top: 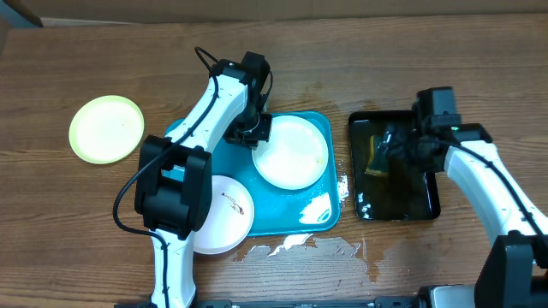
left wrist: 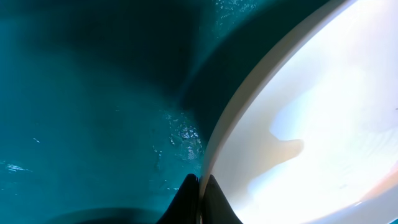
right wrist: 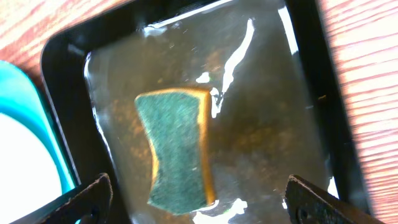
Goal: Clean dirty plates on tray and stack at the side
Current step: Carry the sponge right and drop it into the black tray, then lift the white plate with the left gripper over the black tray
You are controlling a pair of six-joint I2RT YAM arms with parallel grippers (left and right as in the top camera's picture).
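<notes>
The teal tray [top: 321,214] lies mid-table. A white plate [top: 295,154] sits in its right half, and a second white plate [top: 227,218] with a small dark smear lies at its lower left, partly under my left arm. A pale yellow-green plate [top: 106,128] lies on the table to the far left. My left gripper [top: 253,137] is shut on the left rim of the right-hand white plate [left wrist: 323,112], above the wet tray floor [left wrist: 93,93], with its fingertips [left wrist: 200,183] pinching the rim. My right gripper [right wrist: 198,183] is open above a green-and-yellow sponge [right wrist: 177,149].
The sponge [top: 377,158] lies in a smaller black tray [top: 411,201] holding water, to the right of the teal tray. White patches [top: 300,248] mark the table surface at the teal tray's front edge. The teal tray's corner [right wrist: 37,99] shows in the right wrist view.
</notes>
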